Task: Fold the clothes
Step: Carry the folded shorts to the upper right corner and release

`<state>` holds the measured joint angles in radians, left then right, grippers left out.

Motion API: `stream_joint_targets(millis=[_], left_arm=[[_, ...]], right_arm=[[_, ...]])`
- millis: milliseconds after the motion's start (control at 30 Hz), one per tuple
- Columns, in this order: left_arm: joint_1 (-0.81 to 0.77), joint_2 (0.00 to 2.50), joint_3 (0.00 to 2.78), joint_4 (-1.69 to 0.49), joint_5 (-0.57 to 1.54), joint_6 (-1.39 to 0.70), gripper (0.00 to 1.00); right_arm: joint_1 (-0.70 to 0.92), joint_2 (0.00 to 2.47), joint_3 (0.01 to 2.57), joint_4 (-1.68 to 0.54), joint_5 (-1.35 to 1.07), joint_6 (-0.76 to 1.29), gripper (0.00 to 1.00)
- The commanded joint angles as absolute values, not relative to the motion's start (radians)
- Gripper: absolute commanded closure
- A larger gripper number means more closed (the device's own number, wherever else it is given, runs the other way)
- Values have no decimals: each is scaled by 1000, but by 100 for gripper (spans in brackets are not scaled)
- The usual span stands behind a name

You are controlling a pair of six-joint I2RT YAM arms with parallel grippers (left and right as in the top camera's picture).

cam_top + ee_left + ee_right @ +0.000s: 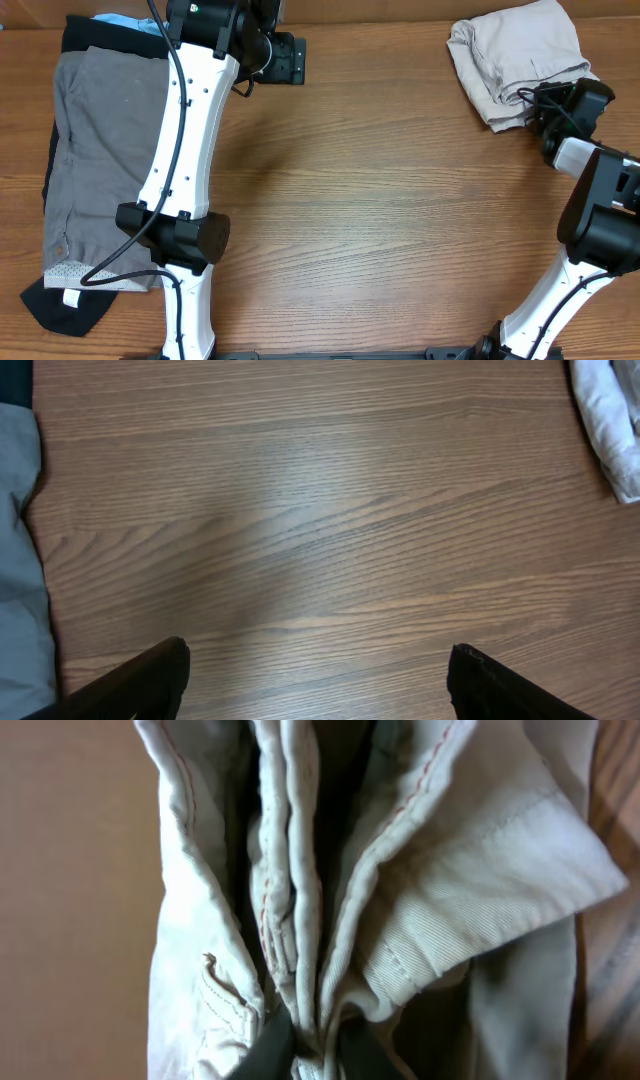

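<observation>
Khaki shorts [515, 55] lie roughly bunched at the far right of the table [380, 200] in the overhead view, with the right gripper [535, 100] at their near edge. Well apart, on the left side, sits a pile. Grey shorts [100, 150] are on top, a black garment [60, 305] pokes out at the near end and a blue garment [125, 22] peeks out at the far end. The left arm stretches over that pile, and the left gripper [288, 58] hangs above bare wood just beside it.

From the left wrist, the jaws stand spread wide with nothing between them and only wood grain below. Grey cloth shows at the left edge and pale cloth at the top right corner.

From the right wrist, the dark fingers [268, 1055] are pressed together on a gathered ridge of hem and seam, pinching the khaki shorts.

The cotton looks soft, light and limp, so it will likely sag and slide wherever a single layer is held. The stitched hems and waistband are thicker and should make surer holds. Nothing lies between the two heaps. The left arm covers part of the grey shorts and would probably need to shift before they can be lifted.
</observation>
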<state>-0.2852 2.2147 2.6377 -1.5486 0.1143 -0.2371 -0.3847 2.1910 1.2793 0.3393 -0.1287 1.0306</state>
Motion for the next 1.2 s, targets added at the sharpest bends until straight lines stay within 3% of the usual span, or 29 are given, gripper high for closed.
stream_joint_targets(millis=[0,33,67,100,300,467,700,967,1167], left_arm=[[-296,2220,2637,-1544,101,-252,15],[-296,2220,2637,-1544,101,-252,15],[-296,2220,2637,-1544,101,-252,14],[-296,2220,2637,-1544,101,-252,12],[-296,2220,2637,-1542,101,-251,0],[-296,2220,2637,-1543,101,-251,0],[-295,2220,2637,-1543,75,-247,0],[-295,2220,2637,-1543,74,-247,0],[-295,2220,2637,-1543,74,-247,0]], right_arm=[[-402,2183,1304,354,-114,1023,60],[-416,2173,1304,351,-144,1022,32],[-430,2161,1304,348,-177,1021,10],[-448,2145,1304,346,-218,1022,0],[-568,1983,1304,335,-403,1021,0],[-640,1750,1305,328,-448,937,0],[-627,1351,1345,330,-499,608,0],[-583,1039,1345,332,-503,609,0],[-583,936,1345,331,-503,609,0]])
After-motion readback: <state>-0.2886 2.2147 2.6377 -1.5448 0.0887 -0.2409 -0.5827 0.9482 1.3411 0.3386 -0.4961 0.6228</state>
